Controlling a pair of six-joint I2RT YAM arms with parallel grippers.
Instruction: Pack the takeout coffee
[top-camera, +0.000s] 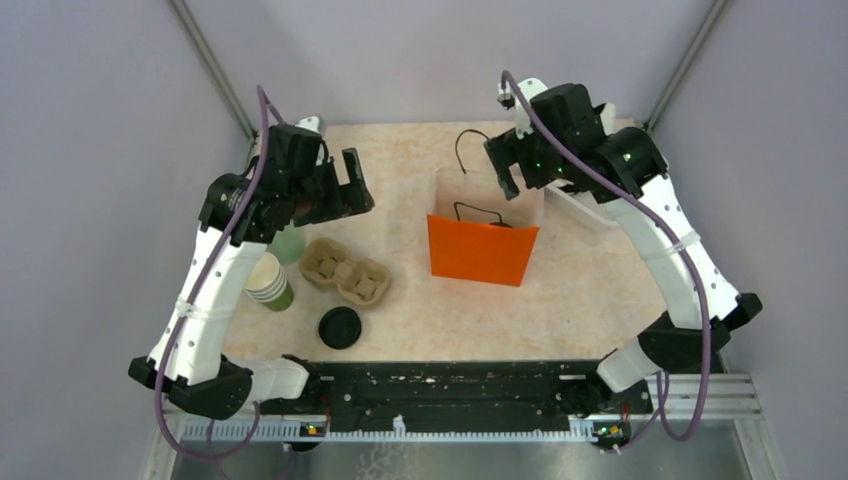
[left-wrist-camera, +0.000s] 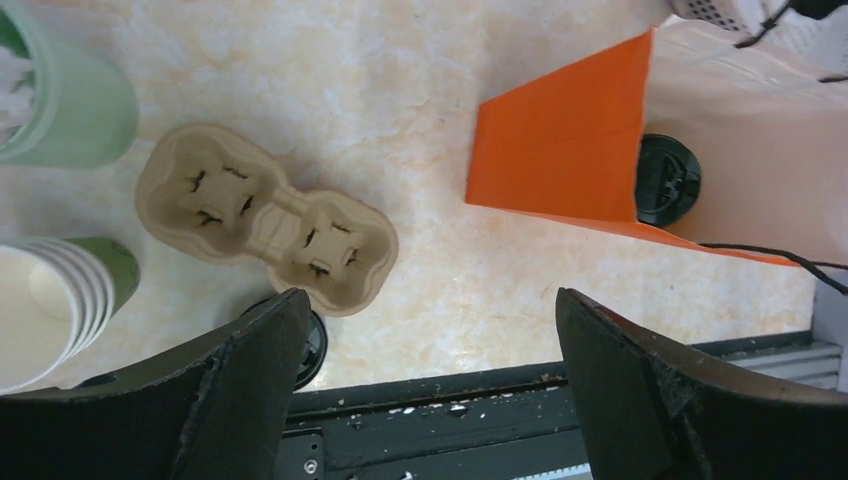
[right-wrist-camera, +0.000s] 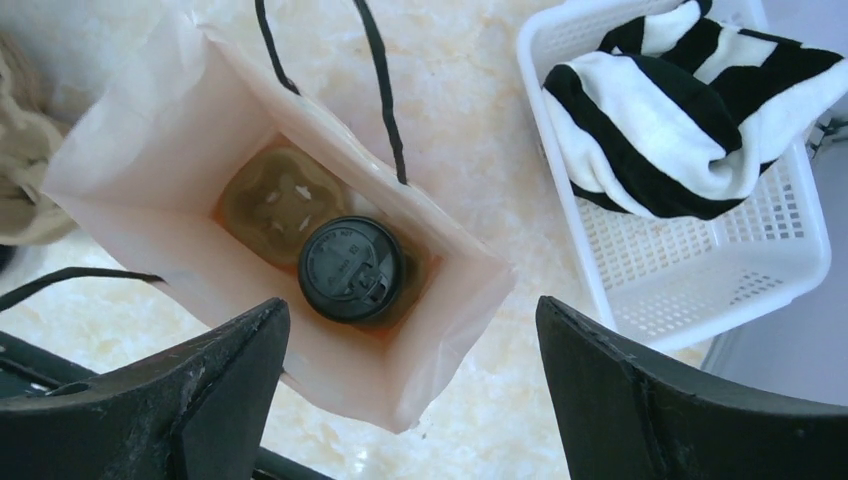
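The takeout coffee (right-wrist-camera: 350, 270), seen from above as a black round lid, stands upright inside the orange paper bag (top-camera: 483, 250) beside an empty cavity of a cardboard carrier (right-wrist-camera: 280, 200) on the bag's floor. In the left wrist view the coffee's lid (left-wrist-camera: 665, 180) shows through the bag's open top, past the orange wall (left-wrist-camera: 560, 150). My right gripper (right-wrist-camera: 410, 305) hovers open above the bag's mouth, holding nothing; from the top it (top-camera: 503, 165) sits over the bag's far edge. My left gripper (top-camera: 352, 182) is open and empty, high over the table left of the bag (left-wrist-camera: 430, 300).
A cardboard two-cup carrier (top-camera: 345, 272) lies left of the bag. A stack of lidless green cups (top-camera: 270, 282) and a pale green container (top-camera: 288, 243) stand further left. A loose black lid (top-camera: 340, 327) lies near the front edge. A white basket (right-wrist-camera: 700, 250) with striped cloth sits right of the bag.
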